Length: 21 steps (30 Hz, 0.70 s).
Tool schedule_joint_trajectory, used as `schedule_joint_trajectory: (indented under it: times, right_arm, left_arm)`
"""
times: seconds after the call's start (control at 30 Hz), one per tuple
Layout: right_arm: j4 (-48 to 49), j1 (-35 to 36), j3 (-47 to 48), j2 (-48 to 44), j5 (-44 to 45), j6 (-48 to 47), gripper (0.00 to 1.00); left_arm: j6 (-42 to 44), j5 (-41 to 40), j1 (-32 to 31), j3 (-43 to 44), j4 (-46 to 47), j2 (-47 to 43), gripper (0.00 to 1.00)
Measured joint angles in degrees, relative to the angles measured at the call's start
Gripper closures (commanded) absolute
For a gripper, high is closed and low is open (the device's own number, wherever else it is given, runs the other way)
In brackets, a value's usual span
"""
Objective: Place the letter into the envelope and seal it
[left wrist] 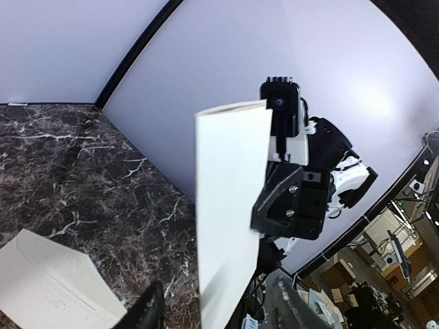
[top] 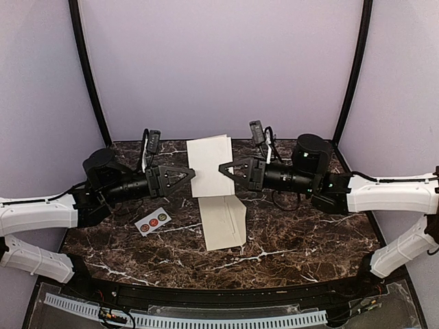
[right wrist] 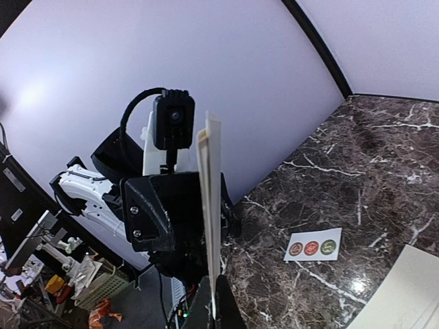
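The letter is a folded white sheet held up above the table between both arms. My right gripper is shut on its right edge; in the right wrist view the letter stands edge-on between the fingertips. My left gripper is at the letter's left edge. In the left wrist view the letter shows broadside, and the two fingers stand apart from it, one on each side. The cream envelope lies flat on the table below; it also shows in the left wrist view.
A small white strip with three round stickers lies on the marble table left of the envelope; it also shows in the right wrist view. Purple walls and black poles enclose the back and sides.
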Motion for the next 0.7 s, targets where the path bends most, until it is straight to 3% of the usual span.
schedule_joint_trajectory:
  times: [0.37,0.7]
  right_arm:
    - [-23.08,-2.08,1.49,-5.90,13.62,-4.07,1.00]
    - [-26.49,-5.66,-2.78,-2.89,15.65,-2.14,1.00]
  left_arm:
    - [-0.11,-7.72,0.00,-0.04,-11.67,2.91,0.38]
    - [-3.48,-10.12,0.00,-0.39,-15.52,12.83,0.40]
